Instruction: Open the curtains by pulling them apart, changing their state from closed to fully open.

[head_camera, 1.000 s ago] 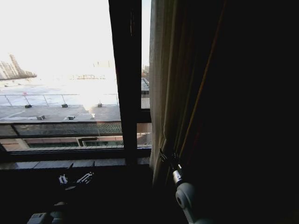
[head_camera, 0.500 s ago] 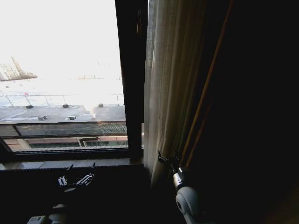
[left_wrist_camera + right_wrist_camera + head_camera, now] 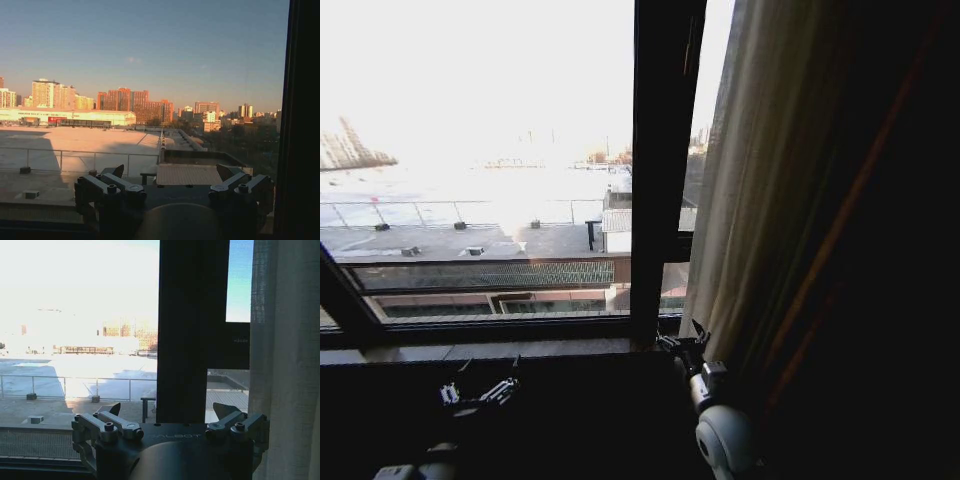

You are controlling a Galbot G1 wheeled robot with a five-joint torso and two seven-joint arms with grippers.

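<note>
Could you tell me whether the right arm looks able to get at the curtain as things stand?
Probably yes. The right claw sits open at the curtain's lower edge, with the fabric just beside one finger in the wrist view and nothing between them. The left claw rests low by the sill.

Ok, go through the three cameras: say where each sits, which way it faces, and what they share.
Head view: high on the robot, looking forward and down at the window; the left gripper sits low by the sill, the right gripper at the curtain's lower edge.
Left wrist view: behind the open left gripper, facing out through the glass at rooftops and city buildings.
Right wrist view: behind the open right gripper, facing the dark window frame bar, the curtain alongside.
Shared: head and right wrist views both show that frame bar and curtain.
</note>
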